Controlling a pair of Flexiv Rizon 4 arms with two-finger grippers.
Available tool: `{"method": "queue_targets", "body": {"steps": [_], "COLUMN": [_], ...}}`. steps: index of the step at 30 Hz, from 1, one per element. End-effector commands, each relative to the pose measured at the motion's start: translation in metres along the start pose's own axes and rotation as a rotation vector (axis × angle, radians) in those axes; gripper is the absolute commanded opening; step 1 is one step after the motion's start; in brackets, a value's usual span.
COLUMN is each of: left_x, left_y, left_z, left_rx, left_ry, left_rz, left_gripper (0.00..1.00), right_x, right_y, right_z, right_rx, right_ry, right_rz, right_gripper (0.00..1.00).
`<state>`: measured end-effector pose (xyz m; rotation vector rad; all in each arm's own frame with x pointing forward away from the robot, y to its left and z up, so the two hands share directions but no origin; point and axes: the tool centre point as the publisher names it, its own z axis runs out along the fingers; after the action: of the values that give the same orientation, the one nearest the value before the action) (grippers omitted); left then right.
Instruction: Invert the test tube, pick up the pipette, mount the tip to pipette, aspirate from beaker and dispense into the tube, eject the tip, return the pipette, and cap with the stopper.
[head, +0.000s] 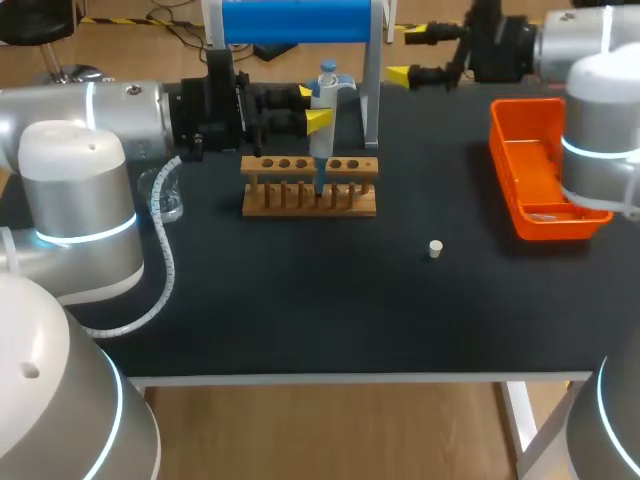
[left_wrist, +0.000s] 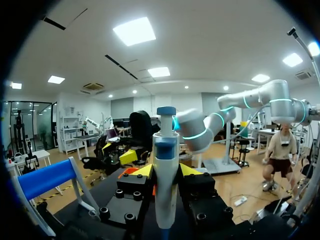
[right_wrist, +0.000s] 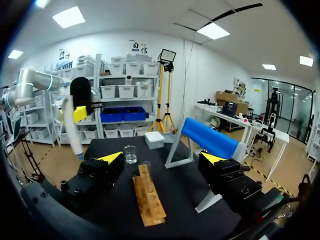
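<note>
Nearest us, the white stopper (head: 435, 248) lies alone on the black table (head: 300, 310). Beyond it stands the wooden rack (head: 309, 190). Our left gripper (head: 313, 107) is clamped on the pipette (head: 323, 140), which stands upright with its tip down in the air, clear of the rack. The orange tray (head: 540, 170) sits to the right. Farthest back, our right gripper (head: 408, 55) hangs with fingers apart, holding nothing.

Large Chinese characters (自信) on the back wall
</note>
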<state>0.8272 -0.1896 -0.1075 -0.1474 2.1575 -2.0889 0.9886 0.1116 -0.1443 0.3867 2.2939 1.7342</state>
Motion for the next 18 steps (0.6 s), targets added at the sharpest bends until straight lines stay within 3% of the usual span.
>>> {"method": "queue_targets", "body": {"steps": [1,9,18], "left_x": [0.000,0.000,0.000], "left_y": [0.000,0.000,0.000], "left_z": [0.000,0.000,0.000], "left_rx": [0.000,0.000,0.000], "left_ry": [0.000,0.000,0.000], "left_rz": [0.001,0.001,0.001], "left_gripper": [0.00,0.00,0.00], "right_x": [-0.027,-0.047,-0.052], "right_y": [-0.002,-0.011,-0.009], "right_z": [0.034,0.049,0.049], "right_rx": [0.048,0.087,0.066], "right_ry": [-0.004,-0.035,-0.048], "right_rz": [0.002,0.001,0.005], "right_gripper": [1.00,1.00,1.00]}}
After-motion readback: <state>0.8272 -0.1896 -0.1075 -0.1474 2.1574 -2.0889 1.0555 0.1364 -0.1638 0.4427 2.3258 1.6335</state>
